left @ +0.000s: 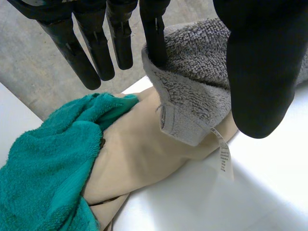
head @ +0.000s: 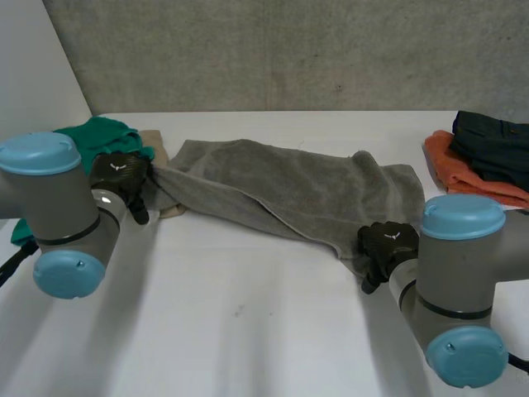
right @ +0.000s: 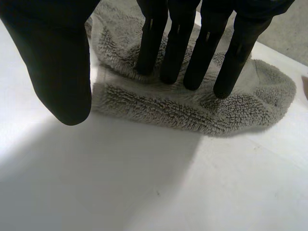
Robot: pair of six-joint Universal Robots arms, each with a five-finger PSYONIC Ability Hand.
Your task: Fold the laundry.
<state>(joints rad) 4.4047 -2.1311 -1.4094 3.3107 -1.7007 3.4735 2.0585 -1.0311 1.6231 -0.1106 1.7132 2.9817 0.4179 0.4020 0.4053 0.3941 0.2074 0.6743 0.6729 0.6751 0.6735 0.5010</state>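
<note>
Lifting the grey towel (head: 281, 194) from here risks a lopsided fold, I judge, because only one end of it is truly held. The towel lies rumpled across the middle of the table (head: 248, 331), partly doubled over along a slanting edge, so creases could be trapped in any fold. The left hand (head: 120, 178) pinches the towel's left corner, just above the care label (left: 224, 156), between one finger (left: 155, 38) and the left thumb (left: 262, 72). Its other fingers hang straight and clear of the cloth. So slim a pinch could let the corner slide out under a pull. That corner also hangs over a beige cloth (left: 139, 149) lying against a green towel (left: 43, 163), and a low drag might catch them. The right hand (head: 387, 244) is released, palm down, with straight fingertips (right: 175, 57) pressing the near right corner. The right thumb (right: 57, 67) stands apart over bare table, so this corner would stay behind unless the hand closes on it.
</note>
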